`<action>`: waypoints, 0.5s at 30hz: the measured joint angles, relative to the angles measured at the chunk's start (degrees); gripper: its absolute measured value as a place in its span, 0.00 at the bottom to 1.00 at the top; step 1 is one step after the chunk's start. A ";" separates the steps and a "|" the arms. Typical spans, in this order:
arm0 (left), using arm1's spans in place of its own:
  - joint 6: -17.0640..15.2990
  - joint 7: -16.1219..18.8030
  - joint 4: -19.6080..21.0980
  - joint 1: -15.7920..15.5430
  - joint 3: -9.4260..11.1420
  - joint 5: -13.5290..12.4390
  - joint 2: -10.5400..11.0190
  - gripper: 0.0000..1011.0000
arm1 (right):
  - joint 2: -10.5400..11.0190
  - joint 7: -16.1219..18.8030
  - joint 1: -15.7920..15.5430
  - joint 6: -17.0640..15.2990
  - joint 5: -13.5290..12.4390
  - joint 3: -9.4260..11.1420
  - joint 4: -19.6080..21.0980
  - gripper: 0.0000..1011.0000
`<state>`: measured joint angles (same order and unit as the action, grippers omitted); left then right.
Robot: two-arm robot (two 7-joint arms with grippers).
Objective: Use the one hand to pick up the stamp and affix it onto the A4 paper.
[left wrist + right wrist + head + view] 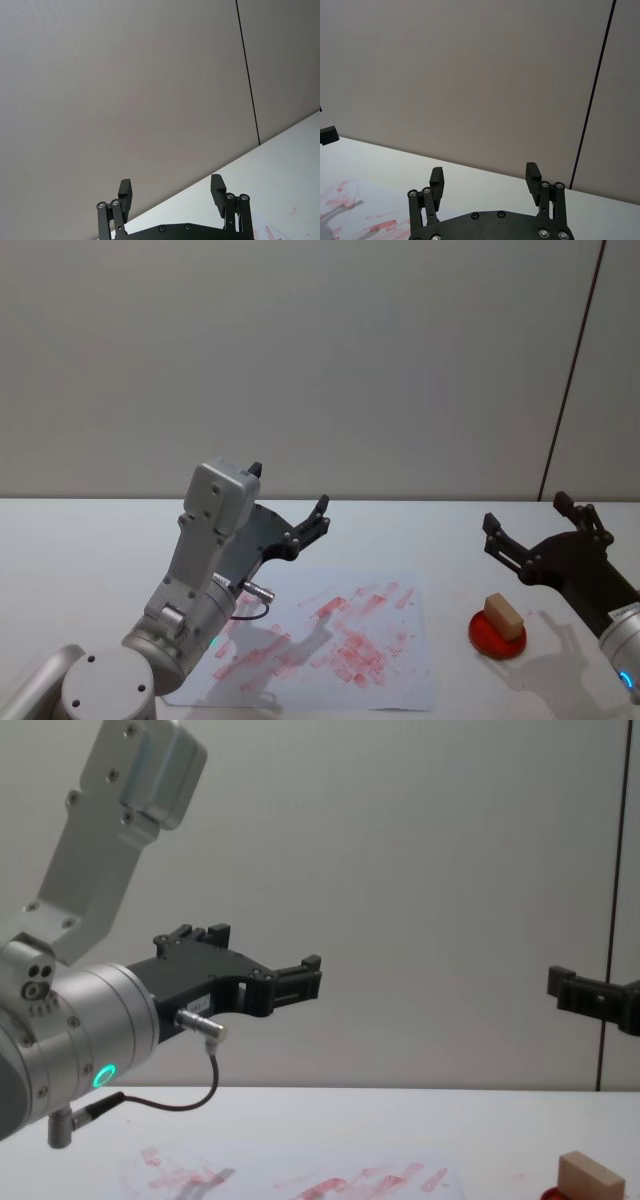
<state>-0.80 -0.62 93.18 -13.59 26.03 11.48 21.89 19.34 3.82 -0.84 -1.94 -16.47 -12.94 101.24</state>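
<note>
The stamp, a small tan wooden block, rests on a red round pad to the right of the A4 paper, a white sheet smeared with red ink. In the chest view the stamp shows at the lower right beside the paper. My right gripper hangs open and empty in the air behind and above the stamp, its jaws spread wide. Above the paper's far left part my left gripper is raised, also open and empty.
The white table runs back to a plain grey wall. The big silver left arm leans over the paper's left edge, with a cable hanging from it.
</note>
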 joint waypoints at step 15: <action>0.00 0.00 0.00 0.00 0.00 0.00 0.00 0.99 | 0.00 0.00 0.00 0.00 0.00 0.00 0.00 0.99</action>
<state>-0.80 -0.62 93.18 -13.59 26.02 11.48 21.89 19.33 3.82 -0.84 -1.95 -16.47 -12.94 101.23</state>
